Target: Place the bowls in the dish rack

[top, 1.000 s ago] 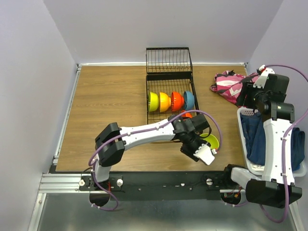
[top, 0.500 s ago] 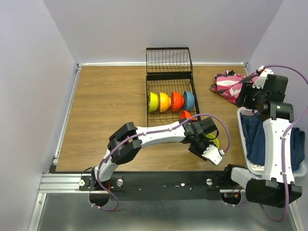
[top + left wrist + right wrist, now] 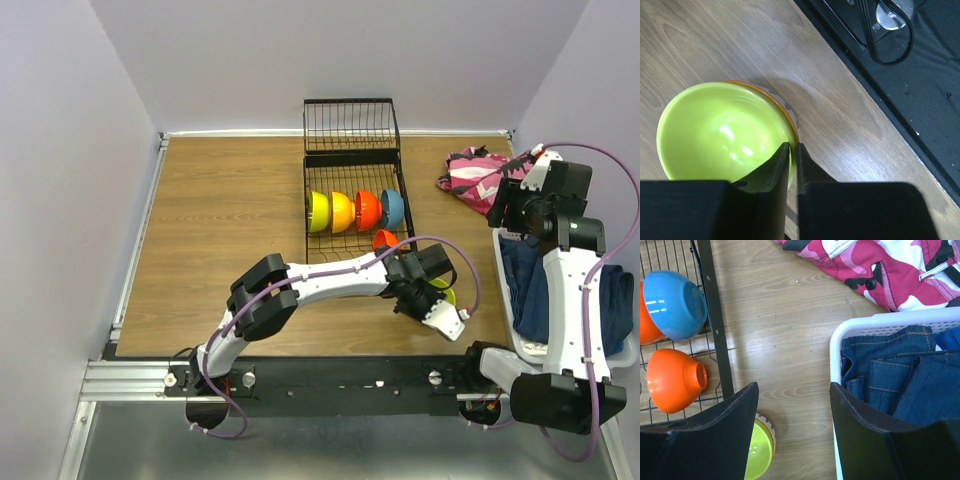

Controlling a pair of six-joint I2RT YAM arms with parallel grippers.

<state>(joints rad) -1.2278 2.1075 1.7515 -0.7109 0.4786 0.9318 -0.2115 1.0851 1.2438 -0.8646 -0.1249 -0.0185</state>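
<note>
A lime green bowl [image 3: 720,130] sits nested in an orange-rimmed bowl [image 3: 791,121] on the table near the front right, also seen from above [image 3: 445,293]. My left gripper [image 3: 792,147] is shut on the green bowl's rim, one finger inside and one outside; it also shows in the top view [image 3: 432,302]. The black wire dish rack [image 3: 352,165] holds a lime, a yellow-orange, a red-orange [image 3: 367,210] and a blue bowl [image 3: 675,305] on edge, plus an orange bowl [image 3: 672,380] lying in front of them. My right gripper [image 3: 792,390] is open and empty, held above the table right of the rack.
A white laundry basket [image 3: 860,330] holding jeans stands at the right edge. A pink camouflage garment [image 3: 880,265] lies at the back right. The table's black front edge [image 3: 920,100] runs close in front of the green bowl.
My left gripper has moved right onto the green bowl and now covers most of it from above. My right wrist has shifted slightly left.
</note>
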